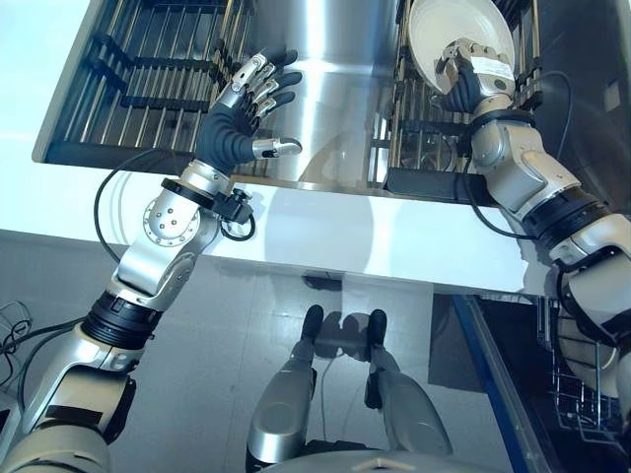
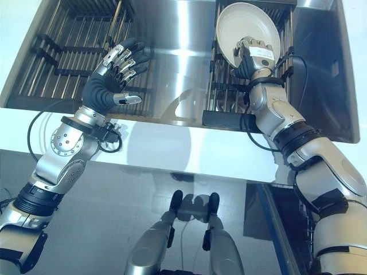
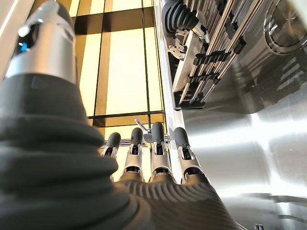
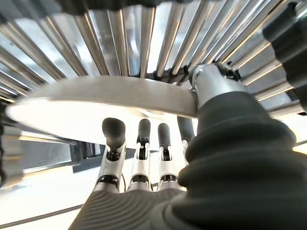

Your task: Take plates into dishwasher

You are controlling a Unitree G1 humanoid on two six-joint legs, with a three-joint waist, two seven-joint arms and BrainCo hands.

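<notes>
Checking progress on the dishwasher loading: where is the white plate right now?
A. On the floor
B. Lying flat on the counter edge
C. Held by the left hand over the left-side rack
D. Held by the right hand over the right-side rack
D: the right hand has its thumb and fingers pinching the white plate above the right-side rack; the left hand is open and holds nothing.

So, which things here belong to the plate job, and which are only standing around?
Belong to the job:
- plate, pinched by the right hand
- right rack under it

Not in use:
- left rack
- left hand, open, holding nothing
- steel basin
</notes>
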